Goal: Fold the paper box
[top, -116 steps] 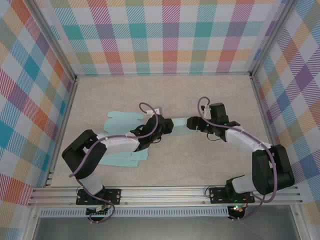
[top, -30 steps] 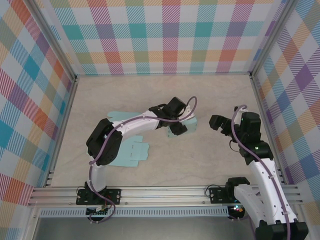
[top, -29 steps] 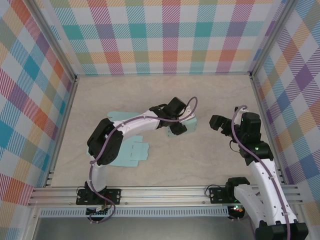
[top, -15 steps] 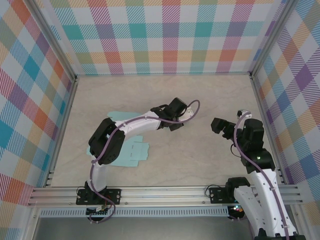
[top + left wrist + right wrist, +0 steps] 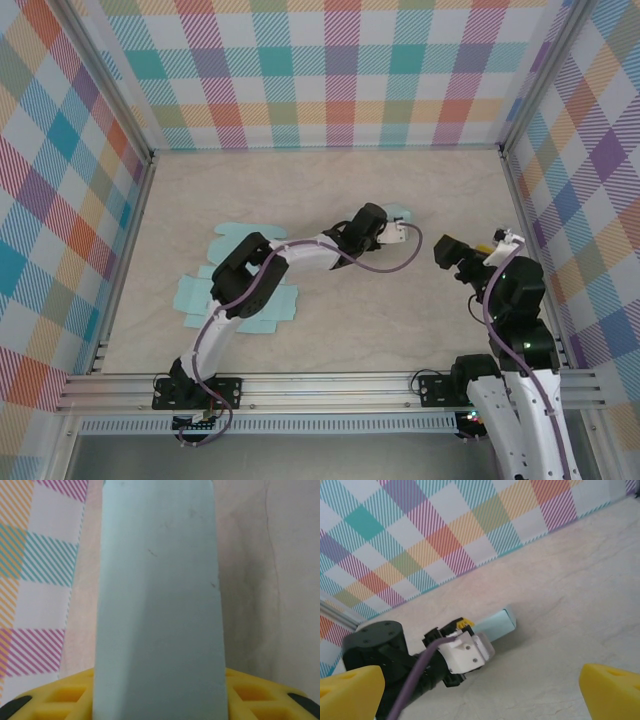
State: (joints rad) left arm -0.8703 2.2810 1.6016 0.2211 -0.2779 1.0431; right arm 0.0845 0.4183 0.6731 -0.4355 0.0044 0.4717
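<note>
1. Progress: late. Other, unfolded blanks lie flat on the counter (image 5: 330,180), left of centre. I can see the paper box's walls up.
2. One pale blue box (image 5: 160,580) is folded up at centre-far. It's a separate piece from the flat sheets.
3. Left hand (image 5: 390,230): clamped on that box, with yellow fingers (image 5: 55,700) on either side and the box running out past the tips.
4. Right hand (image 5: 452,252): jaws wide and holding nothing. It hangs over the right side of the counter, near the box's tip but apart from it.
5. Left to do, my read: little. Set this box down and let go.
6. Containers: the only one is the box, and it's already folded up. Nothing sits in or on it.
</note>
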